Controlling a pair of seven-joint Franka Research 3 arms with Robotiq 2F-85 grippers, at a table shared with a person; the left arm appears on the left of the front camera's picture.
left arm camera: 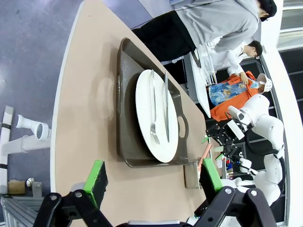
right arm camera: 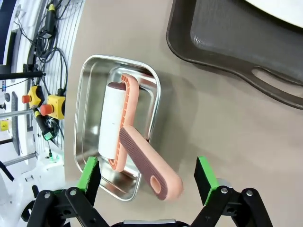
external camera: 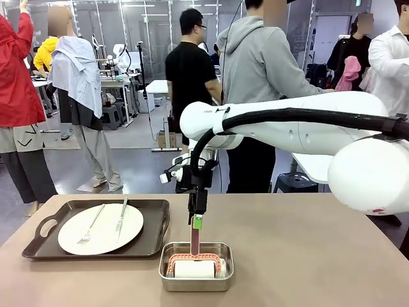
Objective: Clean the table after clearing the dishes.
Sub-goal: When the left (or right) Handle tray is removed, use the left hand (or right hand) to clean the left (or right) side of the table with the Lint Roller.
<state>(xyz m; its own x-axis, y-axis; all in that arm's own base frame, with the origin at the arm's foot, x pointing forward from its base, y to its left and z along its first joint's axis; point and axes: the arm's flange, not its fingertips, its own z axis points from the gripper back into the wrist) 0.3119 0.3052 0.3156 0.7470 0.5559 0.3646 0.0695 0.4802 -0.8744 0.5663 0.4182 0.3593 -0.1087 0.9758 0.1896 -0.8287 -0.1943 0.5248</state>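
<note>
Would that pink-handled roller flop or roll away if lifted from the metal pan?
The roller has a moulded pink frame, so probably stiff. Its white drum is cylindrical, so it may roll once on the table.

Grey polished floor (external camera: pixel 134 160) across mid-frame. At 10 o'clock, white workbench (external camera: pixel 121 82), dark stools (external camera: pixel 110 116) under it. At 12, glass-panelled wall (external camera: pixel 153 25). At 3 o'clock, white table (external camera: pixel 313 167), black stool (external camera: pixel 295 182).
</note>
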